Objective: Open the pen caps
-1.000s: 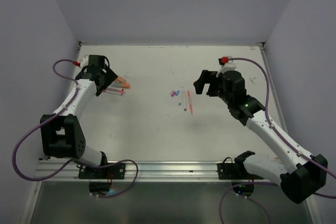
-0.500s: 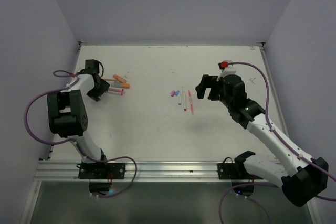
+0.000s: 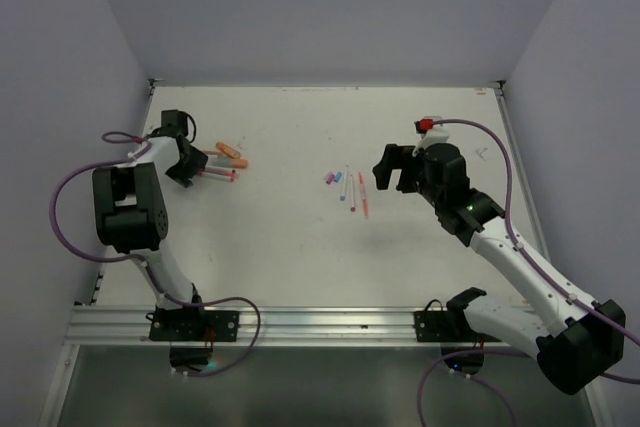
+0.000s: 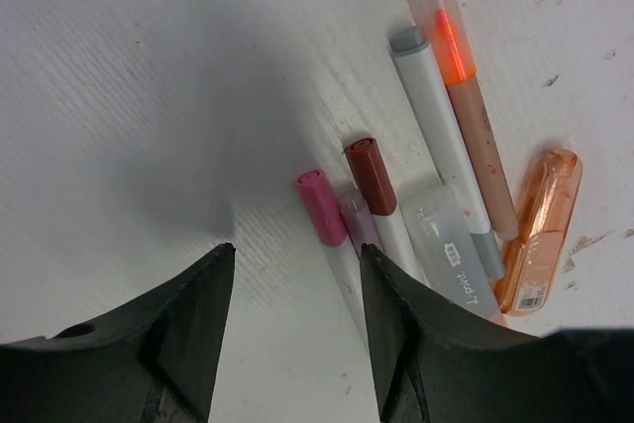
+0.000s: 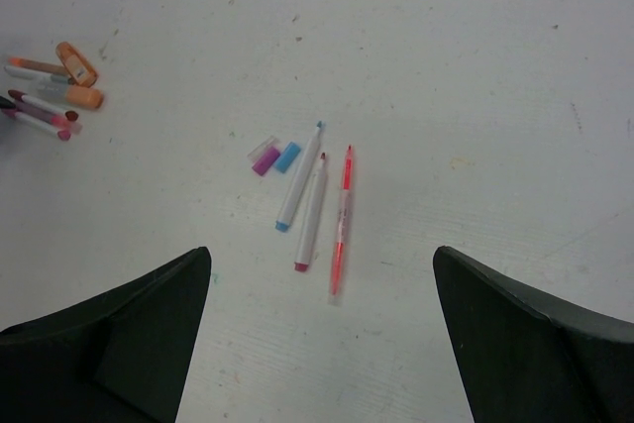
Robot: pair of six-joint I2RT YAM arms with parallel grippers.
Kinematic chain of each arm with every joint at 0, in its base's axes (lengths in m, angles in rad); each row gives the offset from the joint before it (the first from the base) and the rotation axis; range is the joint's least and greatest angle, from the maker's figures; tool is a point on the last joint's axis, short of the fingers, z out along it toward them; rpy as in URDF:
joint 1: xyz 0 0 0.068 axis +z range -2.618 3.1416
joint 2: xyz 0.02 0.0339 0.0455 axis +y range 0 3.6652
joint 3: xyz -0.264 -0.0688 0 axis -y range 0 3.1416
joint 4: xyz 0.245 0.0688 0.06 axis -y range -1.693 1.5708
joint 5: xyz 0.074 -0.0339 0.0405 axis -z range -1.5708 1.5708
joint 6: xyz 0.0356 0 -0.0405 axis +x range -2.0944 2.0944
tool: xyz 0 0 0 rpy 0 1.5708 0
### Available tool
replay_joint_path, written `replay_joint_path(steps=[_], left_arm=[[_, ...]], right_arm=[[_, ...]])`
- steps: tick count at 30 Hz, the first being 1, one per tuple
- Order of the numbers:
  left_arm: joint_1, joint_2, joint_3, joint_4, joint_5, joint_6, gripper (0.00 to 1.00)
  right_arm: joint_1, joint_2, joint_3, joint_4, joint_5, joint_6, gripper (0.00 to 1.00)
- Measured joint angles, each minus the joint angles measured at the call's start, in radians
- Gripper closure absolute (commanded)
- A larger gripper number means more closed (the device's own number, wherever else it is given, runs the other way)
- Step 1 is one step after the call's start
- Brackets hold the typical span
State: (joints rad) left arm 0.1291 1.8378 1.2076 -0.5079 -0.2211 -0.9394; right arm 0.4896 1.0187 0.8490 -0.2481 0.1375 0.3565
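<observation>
My left gripper (image 4: 294, 250) sits half spread, empty, a pink cap (image 4: 319, 203) just ahead, near the surface's (image 3: 300, 247) left edge. I see my right gripper (image 5: 322, 250) spread wide above the middle pens (image 5: 312, 207).

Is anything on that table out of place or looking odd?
Nothing spilled or broken. Mid-table, a purple cap and a blue cap lie loose beside three pens, off their barrels. Other pens lie heaped by the left pincer.

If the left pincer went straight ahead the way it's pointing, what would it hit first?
Probably the pink plastic cap on the thin pale pen, lying just beyond the open left pincer; depth is hard to judge.
</observation>
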Motion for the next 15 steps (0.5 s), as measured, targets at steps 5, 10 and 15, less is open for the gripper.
replay_joint_path(steps=[5, 10, 15], left_arm=[[0.007, 0.043, 0.016, -0.001, 0.000, -0.003, 0.45], [0.008, 0.060, 0.036, 0.002, 0.001, -0.002, 0.50], [0.008, 0.060, 0.035, -0.008, -0.002, 0.000, 0.58]], right_arm=[[0.000, 0.001, -0.003, 0.000, -0.001, -0.003, 0.02], [0.000, 0.001, -0.003, 0.000, 0.000, -0.003, 0.01], [0.000, 0.001, -0.005, 0.000, -0.001, -0.003, 0.01]])
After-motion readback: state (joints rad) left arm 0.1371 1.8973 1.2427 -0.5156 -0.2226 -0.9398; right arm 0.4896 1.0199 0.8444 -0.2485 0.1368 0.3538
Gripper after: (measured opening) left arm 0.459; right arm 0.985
